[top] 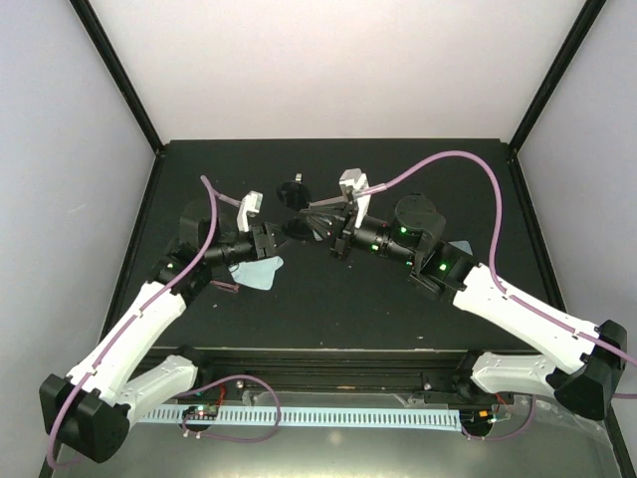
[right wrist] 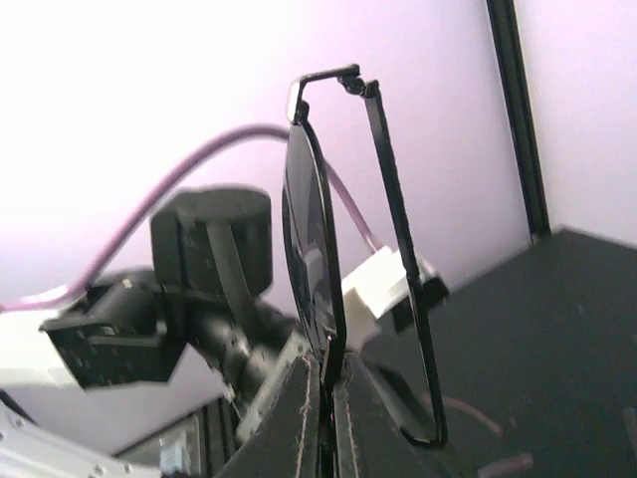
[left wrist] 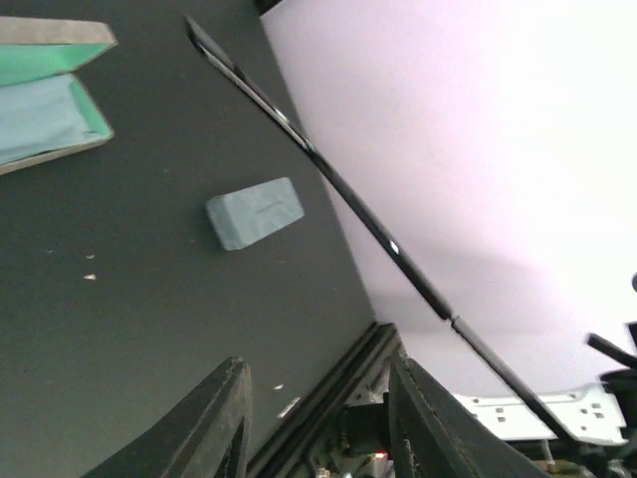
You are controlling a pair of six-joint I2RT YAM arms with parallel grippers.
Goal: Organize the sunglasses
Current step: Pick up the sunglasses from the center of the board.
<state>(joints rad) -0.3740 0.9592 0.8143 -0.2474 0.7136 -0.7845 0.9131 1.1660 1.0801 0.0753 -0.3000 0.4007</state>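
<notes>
My right gripper [top: 318,223] is shut on the black-framed sunglasses [top: 295,193] and holds them in the air above the middle of the table. In the right wrist view the fingers [right wrist: 304,418] pinch the frame at the rim of a dark lens [right wrist: 309,249], and one temple arm [right wrist: 403,259] stands out to the right. My left gripper [top: 271,239] hovers just left of the sunglasses, open with nothing between its fingers [left wrist: 214,423]. A thin reddish-pink frame [top: 226,287] lies on the table by the left arm.
A light blue cloth [top: 261,272] lies under the left gripper. The left wrist view shows an open beige-grey case [left wrist: 50,95] with a green lining and a closed blue-grey case [left wrist: 255,212] on the black table, near the table's edge rail [left wrist: 328,398].
</notes>
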